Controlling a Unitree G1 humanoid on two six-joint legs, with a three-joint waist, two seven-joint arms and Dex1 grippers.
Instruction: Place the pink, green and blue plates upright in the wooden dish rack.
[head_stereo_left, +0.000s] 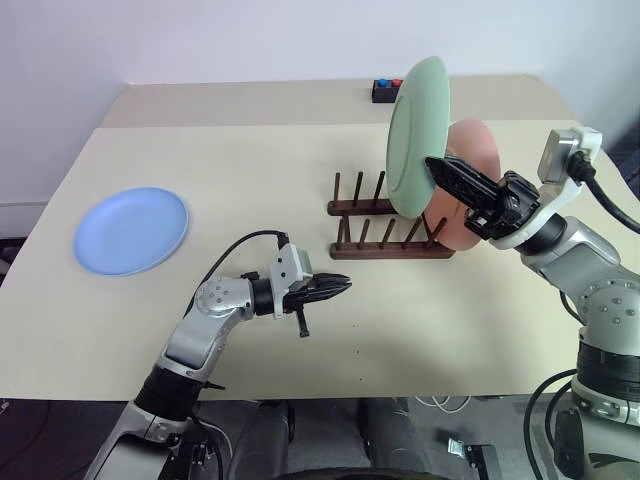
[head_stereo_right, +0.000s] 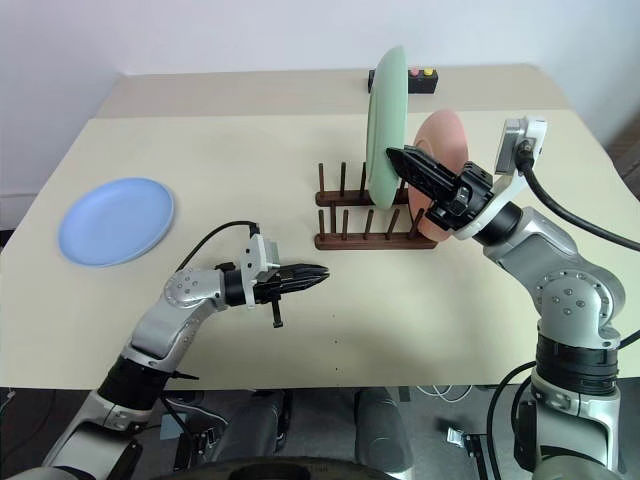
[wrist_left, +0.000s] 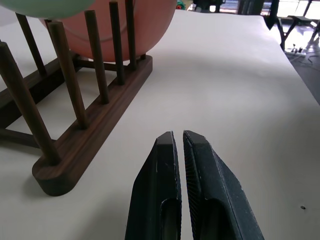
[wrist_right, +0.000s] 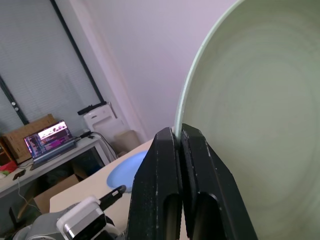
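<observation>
The right gripper (head_stereo_left: 437, 163) pinches the green plate (head_stereo_left: 418, 135) by its rim, upright above the wooden dish rack (head_stereo_left: 390, 232); the pink plate (head_stereo_left: 470, 190) stands just behind. A thin rim hold could slip, knocking pink. Left gripper (head_stereo_left: 346, 288), pressed together, idles over the desk (head_stereo_left: 300, 160), blue plate (head_stereo_left: 131, 230) off to the left

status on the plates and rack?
Right gripper shut on green plate, upright above wooden dish rack. Pink plate racked. Blue plate flat on table. Left gripper shut, empty.
</observation>
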